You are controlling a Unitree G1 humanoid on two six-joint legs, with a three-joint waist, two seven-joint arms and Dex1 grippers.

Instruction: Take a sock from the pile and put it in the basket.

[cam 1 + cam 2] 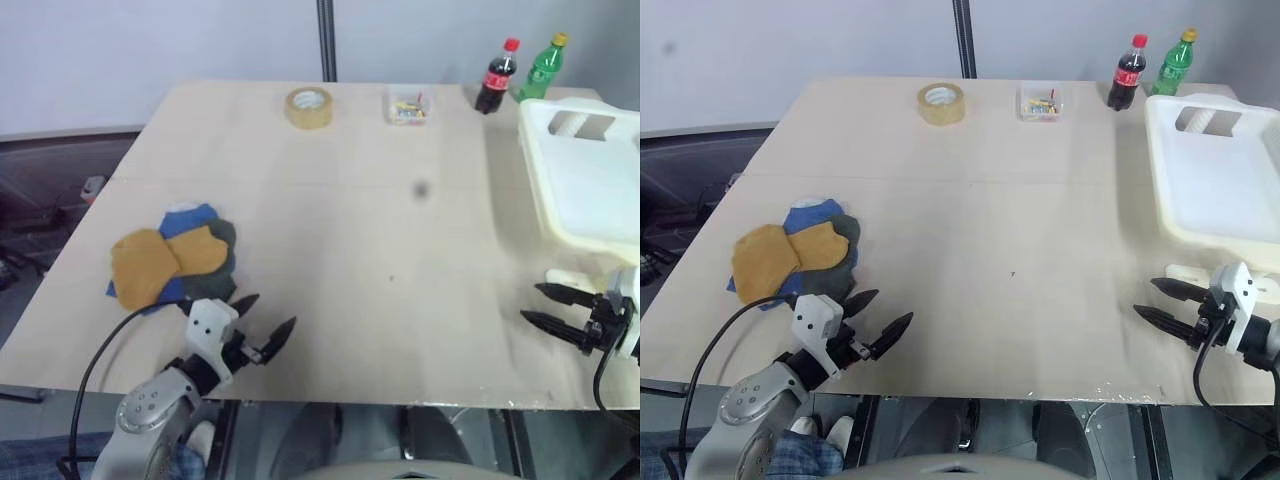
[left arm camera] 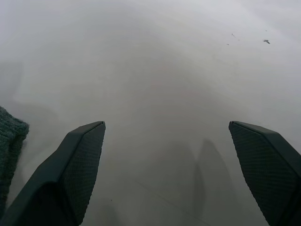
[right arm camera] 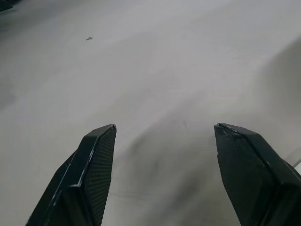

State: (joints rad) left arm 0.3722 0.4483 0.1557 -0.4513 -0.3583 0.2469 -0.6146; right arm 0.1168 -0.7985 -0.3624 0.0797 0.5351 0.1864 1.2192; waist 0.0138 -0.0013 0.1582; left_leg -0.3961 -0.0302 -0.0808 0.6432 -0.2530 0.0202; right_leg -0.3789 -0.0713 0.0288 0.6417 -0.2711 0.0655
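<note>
The pile of overlapping blue, dark grey and mustard-yellow socks lies flat on the table's near left. Just in front and to the right of it my left gripper hovers over bare tabletop, open, its fingers spread wide with nothing between them. A dark sock edge shows beside it in the left wrist view. The cream-white basket stands on the right side of the table. In front of the basket my right gripper points left over the table, open and empty.
At the table's far edge stand a roll of tape, a small clear box of coloured bits, a cola bottle and a green bottle. The tabletop stretches between the pile and the basket.
</note>
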